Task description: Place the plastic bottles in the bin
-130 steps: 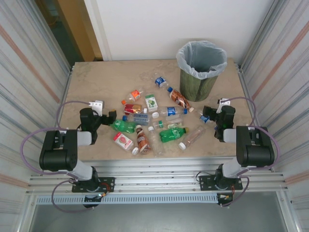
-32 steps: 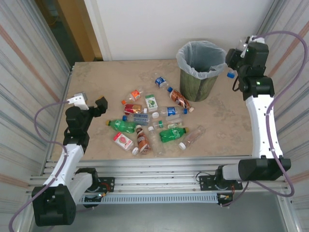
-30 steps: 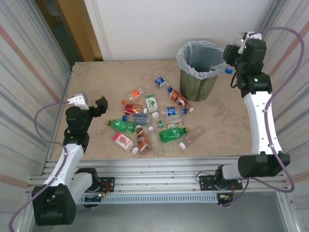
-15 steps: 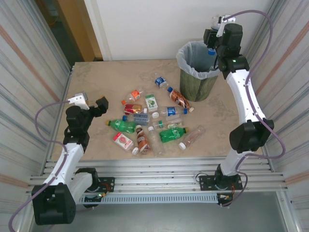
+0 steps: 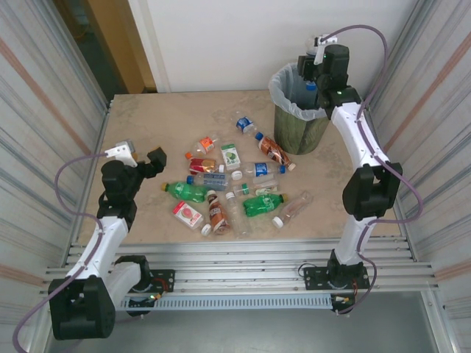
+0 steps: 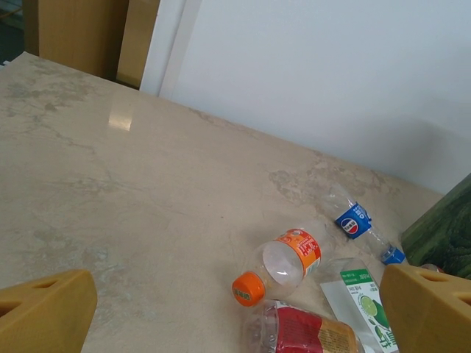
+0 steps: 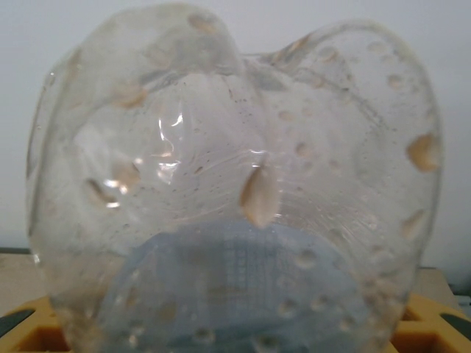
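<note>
Many plastic bottles point(image 5: 263, 204) lie in a heap in the middle of the table point(image 5: 154, 118). The bin point(image 5: 300, 134) stands at about 1 o'clock from the heap, near the far edge. It is dark green, with a clear bag folded over its rim.

The right gripper point(image 5: 312, 76) hangs over the open top of the bin. It squeezes a clear bottle point(image 7: 235, 184) with a blue cap point(image 5: 310, 86). In the right wrist view the bumpy bottom of that bottle sits between the yellow fingers point(image 7: 430, 334).

The left gripper point(image 5: 145, 159) hangs at 9 o'clock from the heap. Its fingers are spread wide and there is nothing in them. In front of it lie an orange-cap bottle point(image 6: 282, 262) and a blue-label bottle point(image 6: 354, 221).
</note>
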`<state>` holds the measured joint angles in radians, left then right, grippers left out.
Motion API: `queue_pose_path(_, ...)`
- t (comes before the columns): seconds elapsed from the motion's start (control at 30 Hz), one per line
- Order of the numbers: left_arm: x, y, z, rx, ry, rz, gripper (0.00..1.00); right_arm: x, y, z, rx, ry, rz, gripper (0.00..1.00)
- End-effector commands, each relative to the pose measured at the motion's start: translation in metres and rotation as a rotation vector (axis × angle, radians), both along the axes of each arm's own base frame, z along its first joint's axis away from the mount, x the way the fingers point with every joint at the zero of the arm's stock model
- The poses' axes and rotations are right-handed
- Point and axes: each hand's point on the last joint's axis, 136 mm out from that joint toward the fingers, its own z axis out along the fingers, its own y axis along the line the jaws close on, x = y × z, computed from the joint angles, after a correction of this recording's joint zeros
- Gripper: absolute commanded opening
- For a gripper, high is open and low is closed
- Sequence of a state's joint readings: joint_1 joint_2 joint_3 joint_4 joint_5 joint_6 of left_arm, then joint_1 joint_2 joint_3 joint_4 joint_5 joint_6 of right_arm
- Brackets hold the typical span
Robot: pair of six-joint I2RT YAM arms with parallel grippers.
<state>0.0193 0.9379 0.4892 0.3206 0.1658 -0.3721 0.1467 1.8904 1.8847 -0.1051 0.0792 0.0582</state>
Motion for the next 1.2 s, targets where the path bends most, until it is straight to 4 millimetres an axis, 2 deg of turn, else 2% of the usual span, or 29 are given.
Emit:
queue_pose_path(0.0,0.002,-0.004,0.019,-0.013,-0.047,-0.021,0.99,0.006,0.006,-0.026,-0.02,0.01,0.018,0.23)
queue_pose_path(0.23,0.0,-0.005,0.024,-0.014,-0.06,-0.022,0.99,0.007,0.003,-0.069,-0.018,0.09,0.019,0.39)
queue_pose_path(0.3,0.0,-0.005,0.023,-0.019,-0.054,-0.021,0.99,0.007,0.002,-0.075,-0.017,0.104,0.019,0.49)
queue_pose_path(0.43,0.0,-0.005,0.022,-0.023,-0.044,-0.021,0.99,0.006,0.003,-0.075,-0.011,0.106,0.026,0.76)
queue_pose_path(0.57,0.0,-0.005,0.024,-0.026,-0.043,-0.022,0.99,0.002,0.005,-0.061,0.0,0.083,0.037,0.92)
queue_pose_path(0.7,-0.001,-0.005,0.027,-0.031,-0.05,-0.018,0.99,-0.005,0.005,-0.042,0.015,0.055,0.041,0.94)
queue_pose_path(0.8,-0.002,-0.005,0.028,-0.036,-0.049,-0.016,0.99,-0.016,0.005,-0.018,0.038,0.024,0.046,0.96)
queue_pose_path(0.93,-0.002,-0.004,0.028,-0.055,-0.038,-0.012,0.99,-0.04,0.004,0.017,0.076,-0.015,0.032,1.0)
queue_pose_path(1.0,-0.002,-0.005,0.029,-0.061,-0.038,-0.016,0.99,-0.056,0.003,0.035,0.09,-0.029,0.018,0.99)
queue_pose_path(1.1,-0.003,-0.007,0.03,-0.071,-0.049,-0.028,0.99,-0.084,0.0,0.046,0.105,0.005,-0.032,0.98)
queue_pose_path(1.17,-0.003,-0.008,0.031,-0.08,-0.052,-0.027,0.99,-0.105,-0.005,0.04,0.129,0.062,-0.077,0.98)
